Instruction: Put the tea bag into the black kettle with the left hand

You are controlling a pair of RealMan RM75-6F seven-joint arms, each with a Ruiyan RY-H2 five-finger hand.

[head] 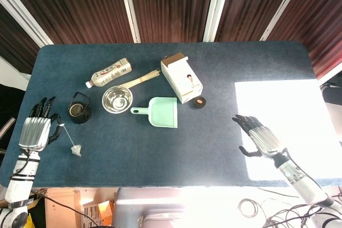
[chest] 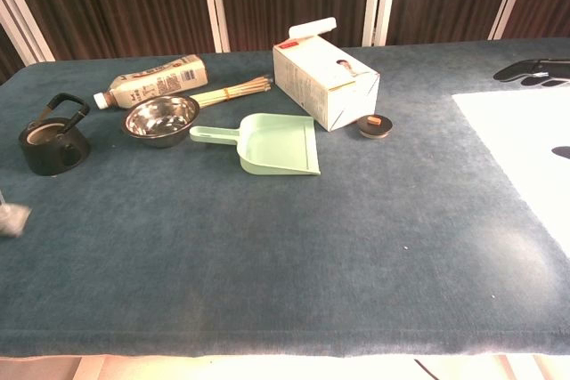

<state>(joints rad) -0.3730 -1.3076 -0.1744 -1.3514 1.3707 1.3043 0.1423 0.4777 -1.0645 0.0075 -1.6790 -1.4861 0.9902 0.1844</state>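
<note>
Landmark: the black kettle (head: 79, 109), standing upright on the bench (head: 214, 148), handle raised, mouth open; its contents cannot be made out.

Left hand (head: 36, 130) sits just left of the kettle, raised. Its fingers (head: 51, 131) pinch the string, from which the tea bag (head: 76, 150) hangs below and slightly left of the kettle — blurred in the chest view.

Handling, judged: the bag is very light, soft and free to swing. The string is the right hold, and it needs a steady lowering over the narrow mouth, clear of the handle.

Right hand (head: 258, 136) is far right of the kettle, fingers apart, holding nothing.

Containers: steel bowl (head: 117, 99), just right of the kettle, appears empty; the green dustpan (head: 160, 112) beyond it is bare; the carton (head: 181, 77) further right shows no contents.
</note>
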